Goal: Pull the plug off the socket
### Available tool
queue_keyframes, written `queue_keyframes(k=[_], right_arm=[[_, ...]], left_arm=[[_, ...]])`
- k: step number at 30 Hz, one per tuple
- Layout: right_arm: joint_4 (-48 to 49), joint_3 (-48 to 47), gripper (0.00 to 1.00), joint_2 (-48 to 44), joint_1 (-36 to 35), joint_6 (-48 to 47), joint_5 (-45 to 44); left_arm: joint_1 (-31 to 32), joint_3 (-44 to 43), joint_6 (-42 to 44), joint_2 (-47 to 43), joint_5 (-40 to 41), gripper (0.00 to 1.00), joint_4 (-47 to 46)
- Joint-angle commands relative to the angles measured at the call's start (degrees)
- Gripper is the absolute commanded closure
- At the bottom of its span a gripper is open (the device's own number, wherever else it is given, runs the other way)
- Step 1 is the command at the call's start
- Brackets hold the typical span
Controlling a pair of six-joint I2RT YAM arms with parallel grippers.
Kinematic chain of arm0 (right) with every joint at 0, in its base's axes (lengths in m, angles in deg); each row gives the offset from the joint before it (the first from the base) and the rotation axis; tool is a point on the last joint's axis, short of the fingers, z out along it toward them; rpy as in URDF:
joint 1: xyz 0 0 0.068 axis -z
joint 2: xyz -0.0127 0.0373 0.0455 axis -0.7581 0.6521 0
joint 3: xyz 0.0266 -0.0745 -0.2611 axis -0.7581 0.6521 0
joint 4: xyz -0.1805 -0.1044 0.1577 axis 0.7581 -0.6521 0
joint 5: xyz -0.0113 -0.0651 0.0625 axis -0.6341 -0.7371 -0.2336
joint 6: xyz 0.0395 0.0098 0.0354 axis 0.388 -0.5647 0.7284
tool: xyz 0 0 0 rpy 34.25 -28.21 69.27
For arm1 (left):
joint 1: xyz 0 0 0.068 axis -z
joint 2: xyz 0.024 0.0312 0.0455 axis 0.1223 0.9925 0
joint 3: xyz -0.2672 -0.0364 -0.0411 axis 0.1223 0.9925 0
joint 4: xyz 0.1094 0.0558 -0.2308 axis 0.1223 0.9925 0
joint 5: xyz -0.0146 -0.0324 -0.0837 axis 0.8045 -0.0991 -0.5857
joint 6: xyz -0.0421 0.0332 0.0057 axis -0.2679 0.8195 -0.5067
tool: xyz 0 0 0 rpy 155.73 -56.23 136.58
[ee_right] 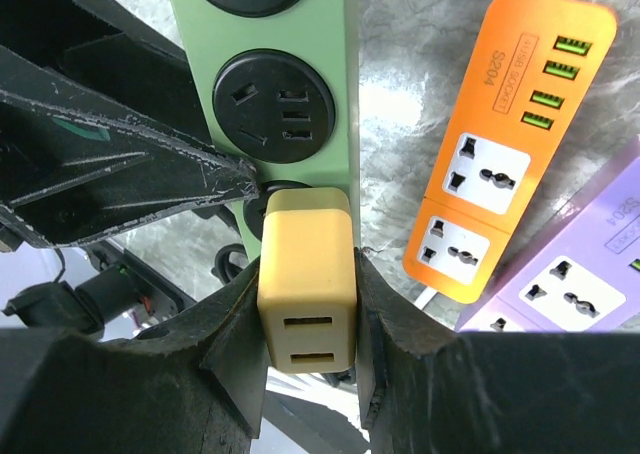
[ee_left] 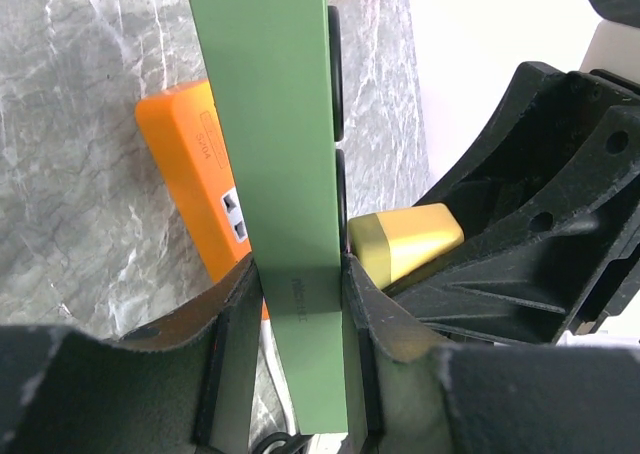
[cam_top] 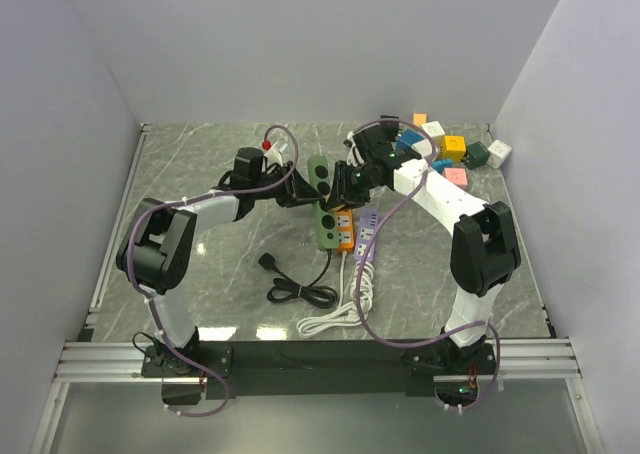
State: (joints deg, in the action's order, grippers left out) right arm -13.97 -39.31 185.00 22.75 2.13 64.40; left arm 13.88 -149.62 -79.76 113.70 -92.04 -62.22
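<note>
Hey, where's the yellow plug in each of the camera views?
Top external: not made out, covered by the right gripper, mid-picture.
Left wrist: yellow plug right of centre, against the green power strip.
Right wrist: yellow plug lower centre, between the fingers.
Shared landmark: the green power strip.

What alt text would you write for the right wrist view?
The right gripper is shut on a yellow plug at a socket of a green power strip. An orange power strip and a purple strip lie to the right on a grey marble table.
</note>
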Motion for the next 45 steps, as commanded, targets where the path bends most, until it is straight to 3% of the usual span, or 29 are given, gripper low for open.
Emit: queue_keyframes(k=[1,9,15,19,22,29,36,41,43,45], right_arm=[[-5.3,-5.9,1.00,-4.9,4.8,-3.0,-7.7],[-7.8,-7.6,1.00,-5.0,-2.3,-5.0,-16.7],[-5.2,-3.3,1.00,-6.8,-3.1,-6.0,-11.9],[0.4,1.6,1.00,-11.5,3.6,-5.3,2.3],[1.2,2.0,1.00,-13.4,7.0,-5.8,7.8],[-3.3,-1.5,1.00,-13.0,11.3,-6.8,-0.7],[3.2,-1.2,1.00,-7.4,18.5,6.1,-10.9],[13.2,-5.2,1.00,1.2,27.9,14.9,-5.7],[15.5,-9.6,1.00,6.0,29.8,18.6,-6.0],[16.9,-12.9,1.00,10.2,30.8,21.5,-6.7]], left_arm=[[-4.1,2.4,8.8,2.3,8.5,1.00,13.4],[-4.1,0.4,8.0,3.3,7.6,0.99,13.3],[-4.1,-0.3,8.0,3.6,7.2,0.99,13.7],[-4.1,0.8,8.5,3.6,7.6,0.99,13.8],[-4.2,2.1,8.5,3.7,7.4,1.00,13.1],[-4.3,3.0,8.3,3.6,7.2,1.00,12.4],[-4.3,2.8,7.4,4.1,3.9,1.00,10.2],[-4.2,4.1,5.9,3.4,2.1,0.99,8.6],[-4.2,4.3,5.6,2.4,2.0,0.96,8.9],[-4.0,4.5,5.6,1.1,2.1,0.78,9.6]])
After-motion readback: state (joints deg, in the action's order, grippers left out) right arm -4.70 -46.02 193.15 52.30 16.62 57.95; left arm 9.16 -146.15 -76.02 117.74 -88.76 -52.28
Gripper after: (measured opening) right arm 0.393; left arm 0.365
